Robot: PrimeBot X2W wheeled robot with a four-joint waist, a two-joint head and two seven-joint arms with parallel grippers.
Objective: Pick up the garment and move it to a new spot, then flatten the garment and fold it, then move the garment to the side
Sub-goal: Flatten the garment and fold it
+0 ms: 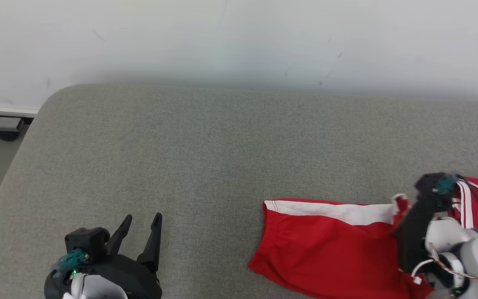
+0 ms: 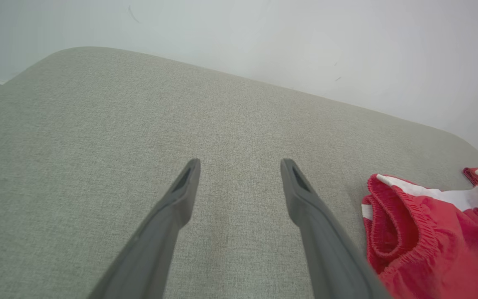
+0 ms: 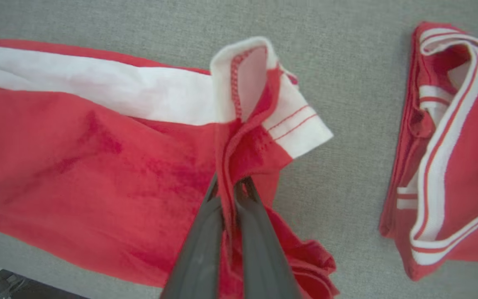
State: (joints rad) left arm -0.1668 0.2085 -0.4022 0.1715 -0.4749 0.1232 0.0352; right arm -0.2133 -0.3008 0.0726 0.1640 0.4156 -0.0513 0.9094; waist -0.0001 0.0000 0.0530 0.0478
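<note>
The garment (image 1: 330, 245) is a pair of red shorts with a white side stripe, lying on the grey padded surface at the lower right of the head view. My right gripper (image 3: 229, 189) is shut on a raised fold of its red cloth near the white-trimmed leg hem (image 3: 297, 128). The same garment (image 2: 425, 236) shows its elastic waistband at the right of the left wrist view. My left gripper (image 1: 141, 222) hovers open over bare grey fabric at the lower left, well apart from the shorts (image 3: 98, 158).
A second folded red item with white stripes (image 3: 450, 158) lies just right of the shorts, also seen as striped cloth (image 1: 477, 199) behind my right arm. The grey surface (image 1: 206, 158) ends at a rounded left edge; a white wall stands behind it.
</note>
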